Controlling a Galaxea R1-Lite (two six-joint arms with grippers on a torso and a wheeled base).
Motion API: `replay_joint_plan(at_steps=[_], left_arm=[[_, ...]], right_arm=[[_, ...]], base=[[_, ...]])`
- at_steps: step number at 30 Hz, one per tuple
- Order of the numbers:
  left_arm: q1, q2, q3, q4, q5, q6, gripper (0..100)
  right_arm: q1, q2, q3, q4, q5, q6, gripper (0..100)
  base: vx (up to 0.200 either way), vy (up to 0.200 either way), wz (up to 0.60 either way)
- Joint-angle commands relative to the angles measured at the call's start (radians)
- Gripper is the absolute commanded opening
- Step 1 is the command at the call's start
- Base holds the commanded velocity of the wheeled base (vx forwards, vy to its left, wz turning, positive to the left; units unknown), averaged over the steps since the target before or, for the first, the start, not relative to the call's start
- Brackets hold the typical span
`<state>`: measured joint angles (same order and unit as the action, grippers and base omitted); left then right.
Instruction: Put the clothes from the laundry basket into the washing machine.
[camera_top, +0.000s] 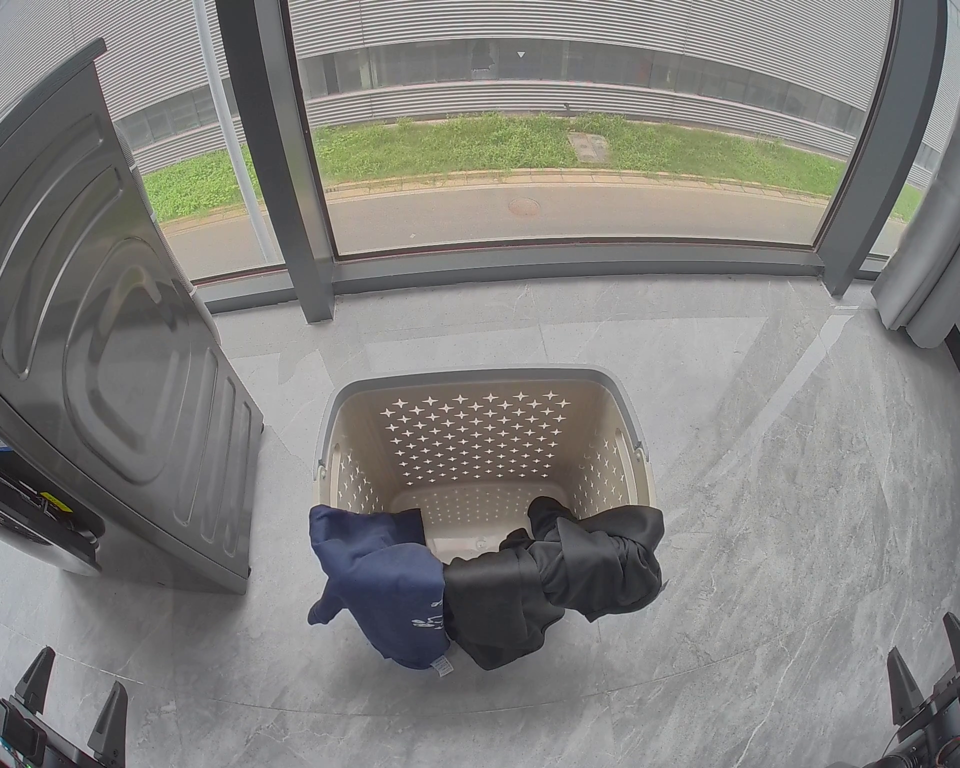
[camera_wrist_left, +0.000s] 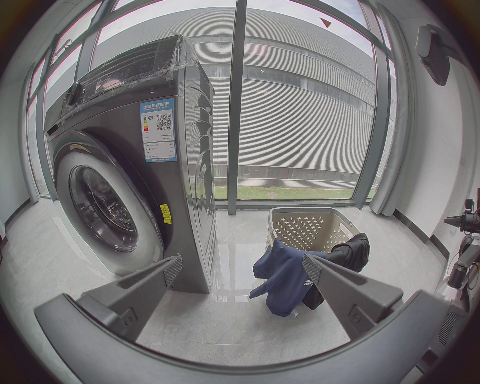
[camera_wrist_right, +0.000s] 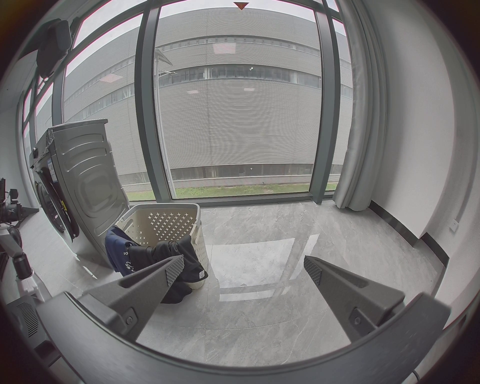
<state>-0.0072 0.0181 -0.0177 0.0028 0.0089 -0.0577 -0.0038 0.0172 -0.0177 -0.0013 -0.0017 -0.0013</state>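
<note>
Washing machine (camera_top: 110, 330): stands on the floor at far left. The head view shows its ribbed grey side panel, and the left wrist view shows its front with the round door (camera_wrist_left: 102, 210) and clear film over the top.
Labels: the machine's front carries a blue-and-white sticker (camera_wrist_left: 158, 130) with a square code and a small yellow sticker (camera_wrist_left: 165, 214). The print is too small to read.
Left pincer (camera_top: 80, 675): low at the near left, jaws spread wide with nothing between them.
Laundry basket (camera_top: 480, 380): beige with star-shaped holes, on the floor just right of the machine.
Navy garment (camera_top: 385, 590): draped over the basket's near rim on its left part and hanging outside. It has white print and a white tag, neither readable.
Black garment (camera_top: 560, 580): draped over the same rim, touching the navy one on its right.
Right pincer (camera_top: 922, 640): low at the near right, well apart from the basket, jaws wide and holding nothing.
Curtain (camera_top: 925, 270): pale, at the far right.
Floor (camera_top: 750, 450): glossy grey marble-look tiles.
Window (camera_top: 560, 130): tall dark-framed panes behind the basket, with grass, a road and a ribbed grey building outside.
</note>
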Motion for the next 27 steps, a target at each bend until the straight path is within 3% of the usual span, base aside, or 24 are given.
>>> replay_joint_plan(at_steps=[1, 5, 14, 20, 27], left_arm=[[0.0, -0.017, 0.016, 0.0, 0.002, 0.001, 100], [0.0, -0.017, 0.016, 0.0, 0.0, -0.001, 100], [0.0, -0.015, 0.016, 0.0, 0.0, -0.001, 100], [0.0, -0.015, 0.016, 0.0, 0.0, -0.001, 100], [0.0, -0.015, 0.016, 0.0, 0.0, -0.001, 100]], right_arm=[[-0.001, -0.017, 0.018, 0.0, 0.0, 0.0, 100], [-0.001, -0.017, 0.018, 0.0, 0.0, 0.0, 100], [-0.001, -0.017, 0.018, 0.0, 0.0, 0.0, 100], [-0.001, -0.017, 0.018, 0.0, 0.0, 0.0, 100], [-0.001, -0.017, 0.018, 0.0, 0.0, 0.0, 100]], base=[[0.2, 0.0, 0.0], [0.2, 0.0, 0.0], [0.0, 0.0, 0.0], [0.2, 0.0, 0.0], [0.057, 0.0, 0.0]])
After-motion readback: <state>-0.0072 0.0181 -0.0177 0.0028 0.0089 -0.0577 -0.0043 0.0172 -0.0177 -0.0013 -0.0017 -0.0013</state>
